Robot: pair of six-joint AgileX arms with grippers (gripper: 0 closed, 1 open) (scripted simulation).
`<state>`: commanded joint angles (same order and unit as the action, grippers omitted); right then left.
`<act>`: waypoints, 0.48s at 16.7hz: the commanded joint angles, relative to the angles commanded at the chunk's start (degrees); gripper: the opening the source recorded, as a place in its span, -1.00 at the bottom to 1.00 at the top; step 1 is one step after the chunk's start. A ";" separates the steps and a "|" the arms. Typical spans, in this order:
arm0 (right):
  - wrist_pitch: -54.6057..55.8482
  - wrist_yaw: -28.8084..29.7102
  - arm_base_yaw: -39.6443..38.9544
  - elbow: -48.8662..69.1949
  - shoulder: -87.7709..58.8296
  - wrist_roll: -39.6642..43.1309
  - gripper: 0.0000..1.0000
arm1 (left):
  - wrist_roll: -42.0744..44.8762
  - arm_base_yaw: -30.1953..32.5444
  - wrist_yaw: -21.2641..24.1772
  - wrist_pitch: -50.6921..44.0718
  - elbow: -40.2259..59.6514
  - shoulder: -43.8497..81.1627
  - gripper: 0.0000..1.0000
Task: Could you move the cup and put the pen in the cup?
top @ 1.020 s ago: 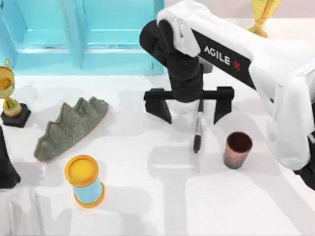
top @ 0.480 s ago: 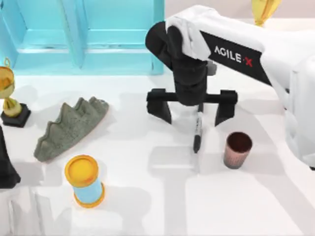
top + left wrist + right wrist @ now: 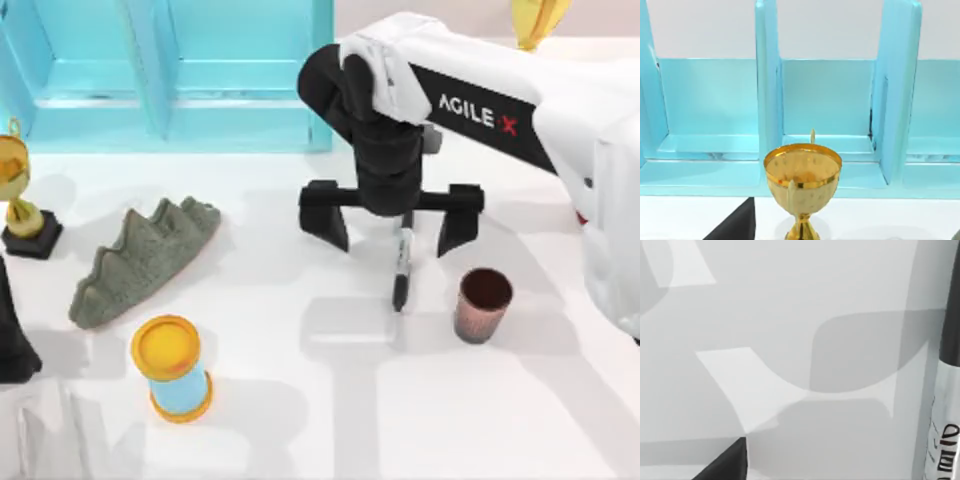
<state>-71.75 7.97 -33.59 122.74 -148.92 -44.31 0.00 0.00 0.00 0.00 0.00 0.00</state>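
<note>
The pen (image 3: pixel 401 268) lies flat on the white table, pointing toward the front edge, black with a pale labelled middle. My right gripper (image 3: pixel 391 232) hangs open over the pen's far end, one dark finger on each side of it and both well apart from it. In the right wrist view the pen (image 3: pixel 946 390) runs along the picture's edge, with a dark fingertip (image 3: pixel 727 465) at the corner. The coppery-brown cup (image 3: pixel 484 304) stands upright just right of the pen's near tip. My left arm (image 3: pixel 12 340) stays parked at the table's left edge.
A teal shelf unit (image 3: pixel 170 70) lines the back left. A gold trophy (image 3: pixel 18 195) stands at the left, another (image 3: pixel 535 20) at the back right. A grey-green jagged rock (image 3: pixel 140 260) and a blue cylinder with orange rims (image 3: pixel 172 368) sit front left.
My right arm has shifted slightly to the right over the pen, the gripper still open. The pen and cup have not moved.
</note>
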 joint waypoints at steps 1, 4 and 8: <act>0.00 0.00 0.00 0.00 0.00 0.00 0.85 | 0.00 0.00 0.00 0.00 0.00 0.00 1.00; 0.00 0.00 0.00 0.00 0.00 0.00 0.40 | 0.00 0.00 0.00 0.00 0.00 0.00 1.00; 0.00 0.00 0.00 0.00 0.00 0.00 -0.21 | 0.00 0.00 0.00 0.00 0.00 0.00 1.00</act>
<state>-71.75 7.97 -33.59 122.74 -148.92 -44.31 0.00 0.00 0.00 0.00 0.00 0.00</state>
